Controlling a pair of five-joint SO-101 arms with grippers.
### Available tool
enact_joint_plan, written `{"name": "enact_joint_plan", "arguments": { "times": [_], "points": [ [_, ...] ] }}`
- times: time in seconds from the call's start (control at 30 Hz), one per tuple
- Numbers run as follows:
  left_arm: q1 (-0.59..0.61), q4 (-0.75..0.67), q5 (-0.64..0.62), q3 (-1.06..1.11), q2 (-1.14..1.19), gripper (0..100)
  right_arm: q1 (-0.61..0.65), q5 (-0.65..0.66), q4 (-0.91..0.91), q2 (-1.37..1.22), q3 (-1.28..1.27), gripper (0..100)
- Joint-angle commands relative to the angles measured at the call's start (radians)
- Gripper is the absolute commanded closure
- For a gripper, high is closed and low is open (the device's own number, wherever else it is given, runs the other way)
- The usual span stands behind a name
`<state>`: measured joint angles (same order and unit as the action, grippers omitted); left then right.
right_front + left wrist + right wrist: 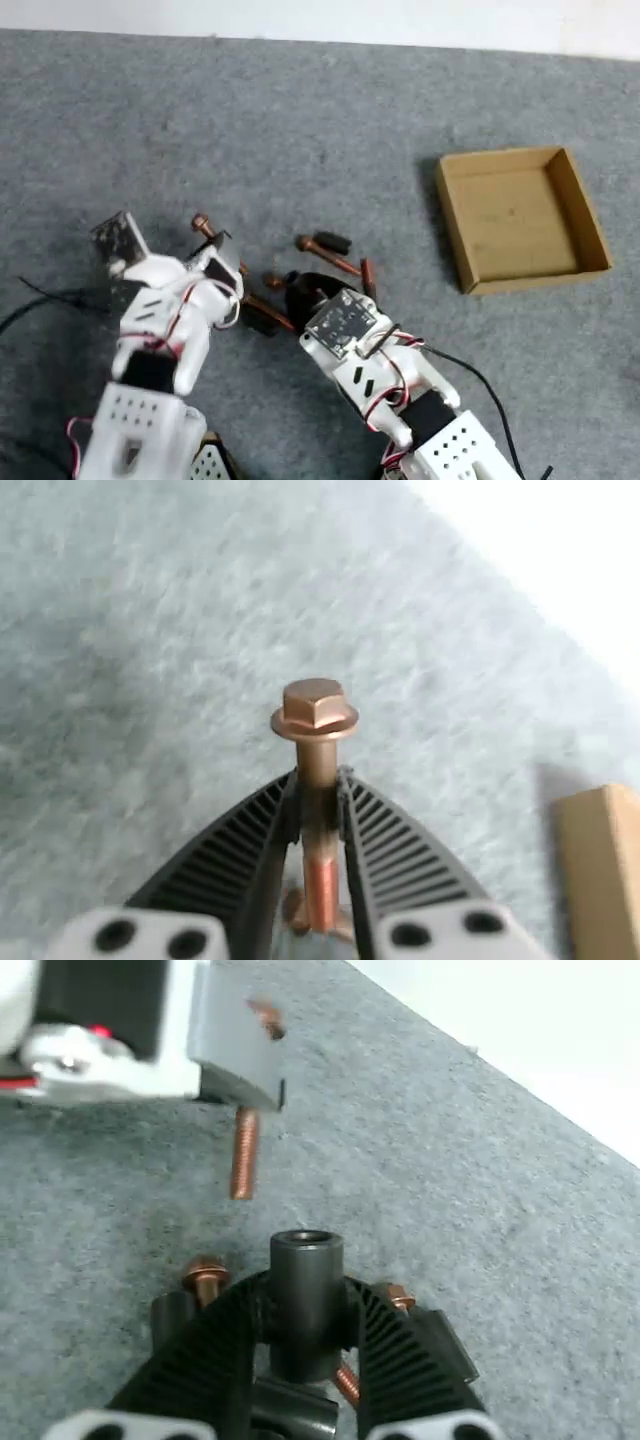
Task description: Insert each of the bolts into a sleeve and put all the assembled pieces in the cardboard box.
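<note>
My left gripper (pixel 318 780) is shut on a copper bolt (pixel 314 720), whose hex head sticks out past the fingertips. In the high view this gripper (pixel 218 252) sits left of centre, with the bolt head (pixel 203 222) pointing away from the arm. My right gripper (pixel 305 1295) is shut on a black sleeve (pixel 306 1260) held open end up, just short of the bolt's threaded end (pixel 243 1152). In the high view the right gripper (pixel 300 290) is close beside the left one. The cardboard box (pixel 455 225) stands to the right and looks empty.
Loose bolts (pixel 328 256) (pixel 368 276) and a black sleeve (pixel 334 241) lie on the grey mat just beyond the grippers. More bolts (pixel 205 1280) and sleeves (pixel 447 1338) lie under the right gripper. A box corner (pixel 600 870) shows beside the left gripper.
</note>
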<state>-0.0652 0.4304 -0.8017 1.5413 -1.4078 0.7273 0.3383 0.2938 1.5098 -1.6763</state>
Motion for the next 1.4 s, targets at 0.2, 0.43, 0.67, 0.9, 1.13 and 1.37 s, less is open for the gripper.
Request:
{"name": "enact_joint_plan", "arguments": {
  "times": [0.2, 0.43, 0.67, 0.9, 1.13, 1.37],
  "points": [
    [-0.016, -0.034, -0.104, 0.139, -0.407, 100, 0.021, 0.0, -0.027, 0.013, -0.154, 99.4],
    [-0.019, -0.028, -0.106, 0.102, -0.414, 100, 0.061, 0.026, -0.028, 0.013, -0.154, 99.4],
    [-0.107, -0.026, -0.143, 0.101, -0.414, 100, 0.061, 0.094, -0.027, 0.013, -0.154, 99.4],
    [-0.166, 0.06, -0.143, 0.047, -0.414, 100, 0.056, 0.097, -0.025, 0.013, -0.154, 99.4],
    [-0.191, 0.186, -0.141, -0.025, -0.414, 100, 0.054, 0.097, -0.025, 0.013, -0.154, 99.4],
    [-0.189, 0.186, -0.143, -0.039, -0.414, 100, 0.031, 0.097, -0.027, 0.013, -0.154, 99.4]
  ]
}}
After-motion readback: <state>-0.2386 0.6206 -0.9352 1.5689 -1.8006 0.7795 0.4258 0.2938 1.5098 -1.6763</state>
